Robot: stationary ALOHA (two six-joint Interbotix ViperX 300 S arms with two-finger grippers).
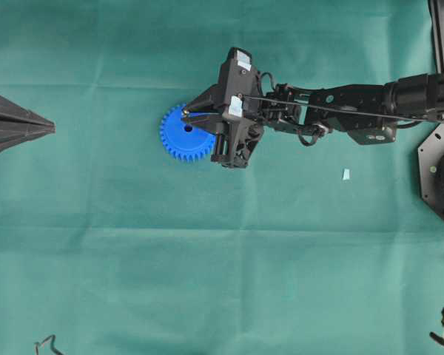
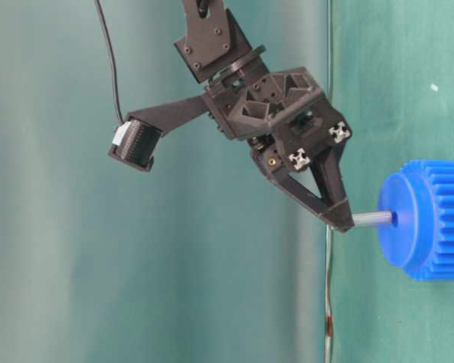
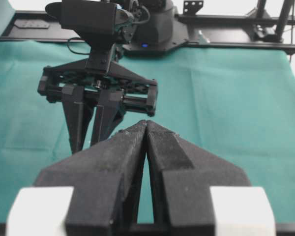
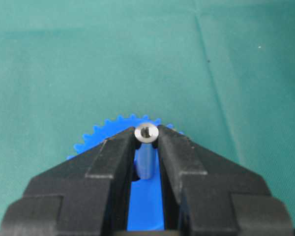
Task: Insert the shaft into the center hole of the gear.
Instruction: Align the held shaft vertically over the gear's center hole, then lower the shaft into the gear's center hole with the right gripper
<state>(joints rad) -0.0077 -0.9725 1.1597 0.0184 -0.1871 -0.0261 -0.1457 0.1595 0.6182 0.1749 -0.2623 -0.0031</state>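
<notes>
The blue gear (image 1: 179,139) lies flat on the green cloth, left of centre. My right gripper (image 1: 185,113) hovers over it, shut on the silvery shaft (image 2: 372,219). The shaft stands square to the gear's face (image 2: 399,227), its free end meeting the hub at the center hole (image 1: 188,129). In the right wrist view the shaft's top (image 4: 146,132) is pinched between the fingertips, its lower end at the hole's dark edge (image 4: 137,178) on the gear (image 4: 148,206). How deep it sits cannot be told. My left gripper (image 1: 52,129) is shut and empty, far left; its jaws meet at the tip (image 3: 146,123).
A small pale blue scrap (image 1: 346,174) lies on the cloth right of the gear. Black frame parts (image 1: 436,170) stand at the right edge. A cable end (image 1: 48,344) shows at the bottom left. The right arm (image 1: 355,111) stretches in from the right.
</notes>
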